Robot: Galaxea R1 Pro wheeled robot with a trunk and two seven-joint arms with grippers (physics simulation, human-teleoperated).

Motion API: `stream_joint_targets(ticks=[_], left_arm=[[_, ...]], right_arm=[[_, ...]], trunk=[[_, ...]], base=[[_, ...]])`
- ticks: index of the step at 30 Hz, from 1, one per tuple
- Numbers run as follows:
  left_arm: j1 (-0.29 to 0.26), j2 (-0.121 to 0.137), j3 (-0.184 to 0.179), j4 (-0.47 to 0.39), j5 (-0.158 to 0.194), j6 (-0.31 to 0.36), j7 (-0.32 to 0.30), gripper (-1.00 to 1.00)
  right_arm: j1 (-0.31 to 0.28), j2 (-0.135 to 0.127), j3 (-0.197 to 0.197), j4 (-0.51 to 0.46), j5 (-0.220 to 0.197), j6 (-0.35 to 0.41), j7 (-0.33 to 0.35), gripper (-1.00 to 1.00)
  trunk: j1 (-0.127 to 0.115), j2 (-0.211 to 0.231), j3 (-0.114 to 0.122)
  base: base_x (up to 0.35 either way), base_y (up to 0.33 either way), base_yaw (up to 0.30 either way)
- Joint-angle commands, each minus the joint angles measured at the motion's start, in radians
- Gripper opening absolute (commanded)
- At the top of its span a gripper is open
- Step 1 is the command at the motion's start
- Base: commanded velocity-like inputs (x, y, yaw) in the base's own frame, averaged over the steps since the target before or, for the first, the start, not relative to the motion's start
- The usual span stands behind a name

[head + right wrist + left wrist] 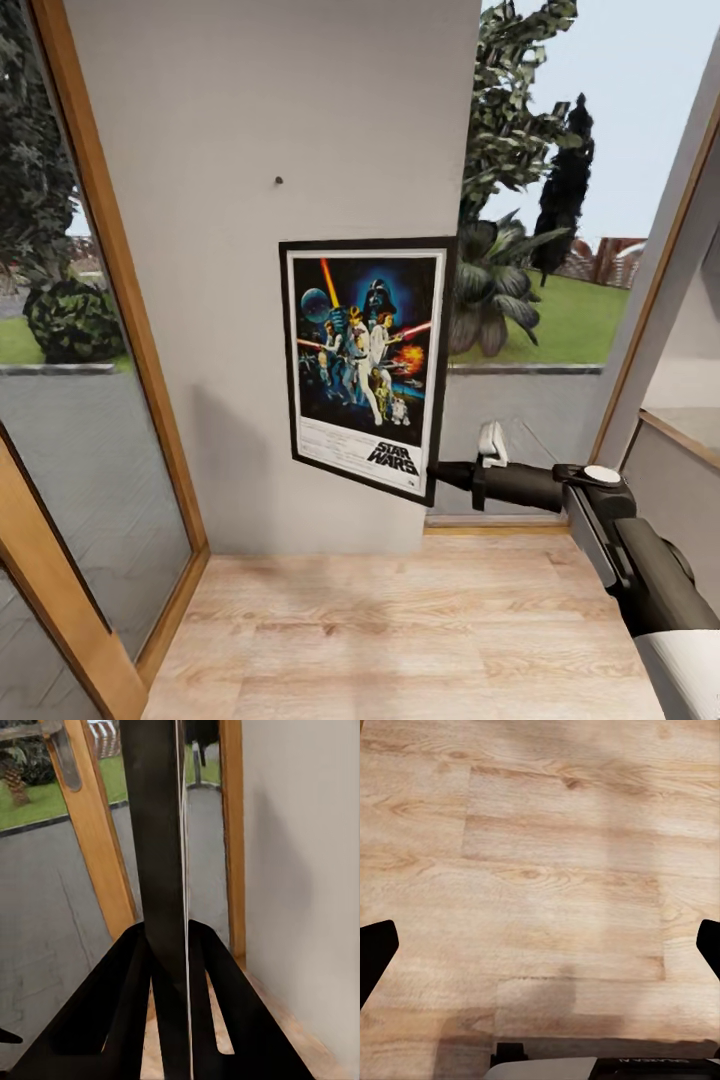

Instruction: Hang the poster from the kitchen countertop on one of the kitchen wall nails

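Note:
The Star Wars poster [365, 365] hangs upright in the air just in front of the off-white wall [220, 300]. My right gripper [440, 472] is shut on its lower right corner. The wall nail [279, 181] is a dark dot above the poster's top left corner, a short way over the frame. In the right wrist view the poster's black edge [154, 832] runs up between the two fingers of the right gripper [169, 937]. My left gripper [542, 949] is open over the wooden floor [540, 870], holding nothing. The kitchen countertop is out of view.
Glass panes in wooden frames [110, 330] stand left of the narrow wall section, and a window with garden plants [500, 290] lies to its right. Another framed pane [690, 420] is at the far right. Light wood flooring [400, 640] stretches below.

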Motion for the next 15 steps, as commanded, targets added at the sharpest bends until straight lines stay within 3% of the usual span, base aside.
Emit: stream_joint_targets(ticks=[1,8,15], left_arm=[[0.000,-0.001,0.004,-0.001,0.000,-0.001,-0.007,1.00],[0.000,-0.001,0.004,0.001,0.000,-0.001,-0.005,1.00],[0.000,-0.001,0.004,0.001,0.000,-0.001,-0.005,1.00]], right_arm=[[-0.004,-0.001,0.005,-0.001,-0.010,0.014,0.001,-1.00],[-0.069,0.000,0.016,-0.006,-0.013,0.102,0.011,-1.00],[-0.166,0.000,0.020,-0.007,-0.013,0.160,0.087,-1.00]], trunk=[[0.000,-0.002,-0.002],[0.000,-0.002,-0.002],[0.000,-0.002,-0.002]], base=[[0.000,0.000,0.000],[0.000,0.000,0.000],[0.000,0.000,0.000]])
